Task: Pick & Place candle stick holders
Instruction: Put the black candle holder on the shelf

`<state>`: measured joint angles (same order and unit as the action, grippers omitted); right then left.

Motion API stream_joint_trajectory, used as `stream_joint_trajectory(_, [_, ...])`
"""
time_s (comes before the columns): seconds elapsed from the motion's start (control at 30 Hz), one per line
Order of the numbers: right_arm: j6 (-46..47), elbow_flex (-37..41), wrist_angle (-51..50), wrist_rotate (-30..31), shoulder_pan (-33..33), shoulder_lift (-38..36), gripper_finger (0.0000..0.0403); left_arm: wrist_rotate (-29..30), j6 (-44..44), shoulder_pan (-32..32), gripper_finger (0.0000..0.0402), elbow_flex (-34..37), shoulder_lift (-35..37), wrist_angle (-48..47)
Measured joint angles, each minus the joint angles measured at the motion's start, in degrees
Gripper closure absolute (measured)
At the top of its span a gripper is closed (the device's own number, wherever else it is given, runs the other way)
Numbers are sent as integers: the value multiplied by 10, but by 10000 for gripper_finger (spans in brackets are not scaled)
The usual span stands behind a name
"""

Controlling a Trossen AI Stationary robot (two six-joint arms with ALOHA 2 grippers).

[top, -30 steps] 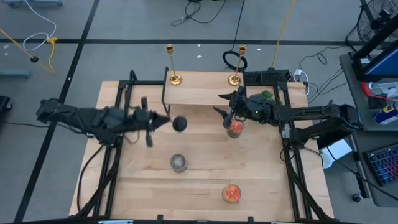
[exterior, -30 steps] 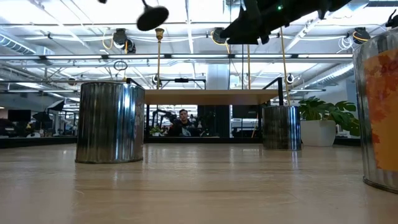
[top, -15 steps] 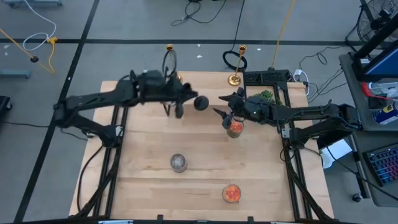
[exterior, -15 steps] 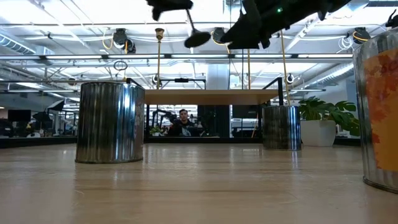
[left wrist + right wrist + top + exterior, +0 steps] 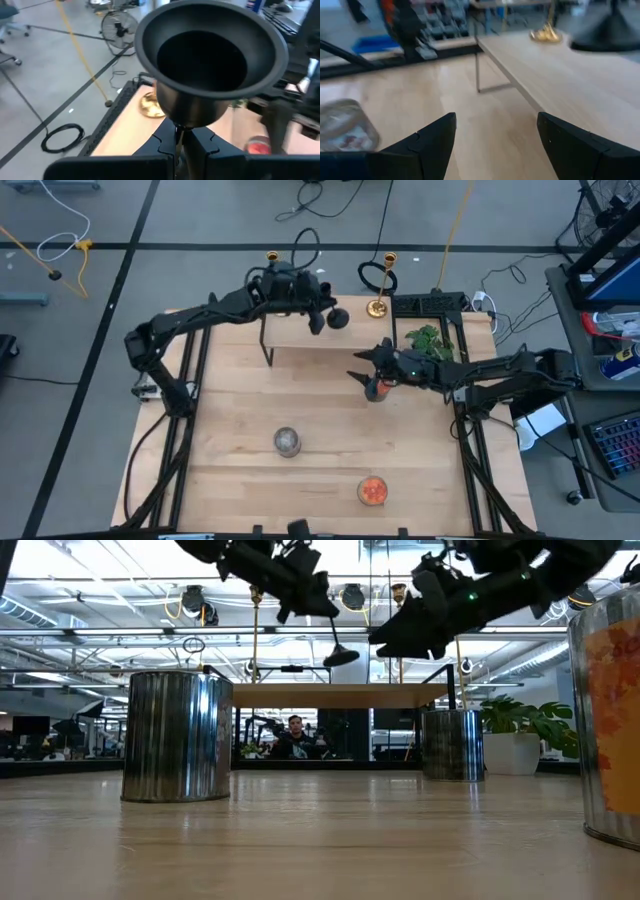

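Note:
My left gripper is shut on the black candlestick above the raised wooden shelf at the far side. In the low view the candlestick slants down from the gripper. One gold candlestick stands on the shelf on its round base. Of the other only the top shows behind my left arm. My right gripper is open and empty just above an orange glass cup. A grey cup and a second orange cup stand on the table nearer the front. My left gripper pinches the black candlestick's thin stem between its two fingers. The wide flared round end points away from the fingers, toward the table's right and somewhat down. The candlestick is lifted clear of the shelf and tilted.
A leafy green plant stands at the right end of the shelf, behind my right arm. A black frame runs along both table sides. A person sits in the room beyond the table. Bare wood lies between the cups.
My left gripper has carried the black candlestick from above the table's left middle toward the far edge and to the right, over the shelf, turning so that the flared end points right. My right gripper has dropped a little toward the orange cup, staying open.

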<state>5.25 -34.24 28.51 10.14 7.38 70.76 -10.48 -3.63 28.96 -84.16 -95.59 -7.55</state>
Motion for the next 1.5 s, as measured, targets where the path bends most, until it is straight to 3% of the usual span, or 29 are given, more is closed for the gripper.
stream_joint_trajectory(0.37, [-14,131,205,1,0,0,124,-1,39,53,387,-1,-35,32])
stream_joint_trajectory(0.57, [-16,160,291,1,0,0,124,-1,39,61,387,-2,-57,59])
stream_joint_trajectory(1.17, [-16,160,284,1,0,0,124,30,3,65,383,-1,-56,5])
stream_joint_trajectory(1.5, [-16,160,284,1,0,0,124,31,-4,65,317,-1,-56,8])
